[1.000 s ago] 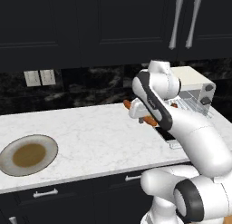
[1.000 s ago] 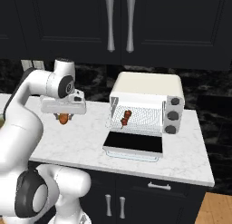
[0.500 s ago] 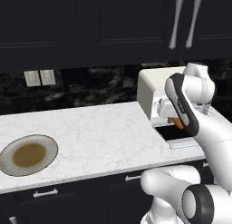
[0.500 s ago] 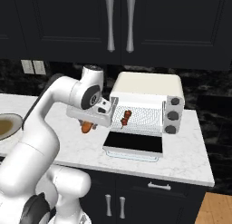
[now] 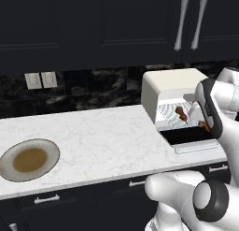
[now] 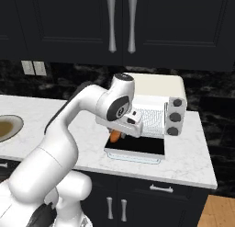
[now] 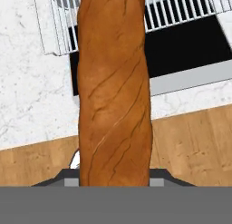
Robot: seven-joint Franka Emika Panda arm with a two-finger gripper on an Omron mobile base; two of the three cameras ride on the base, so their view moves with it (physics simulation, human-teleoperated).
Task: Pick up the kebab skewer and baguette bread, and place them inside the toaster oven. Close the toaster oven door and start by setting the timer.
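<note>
My gripper is shut on the baguette bread, a long orange-brown loaf that runs up the middle of the hand view. Its orange end hangs just over the toaster oven door, which lies open and flat in front of the cream-white toaster oven. Inside, on the wire rack, rests the kebab skewer with its dark red chunks. Past my forearm a sliver of the loaf peeks out. The oven's knobs sit on its right side.
A round plate with a brown centre lies far left on the white marble counter. Black cabinets hang above the oven. Beyond the counter's front edge there is wooden floor.
The arm has swung right with the baguette, from over the middle of the counter to just in front of the open toaster oven. The skewer has stayed on the rack.
</note>
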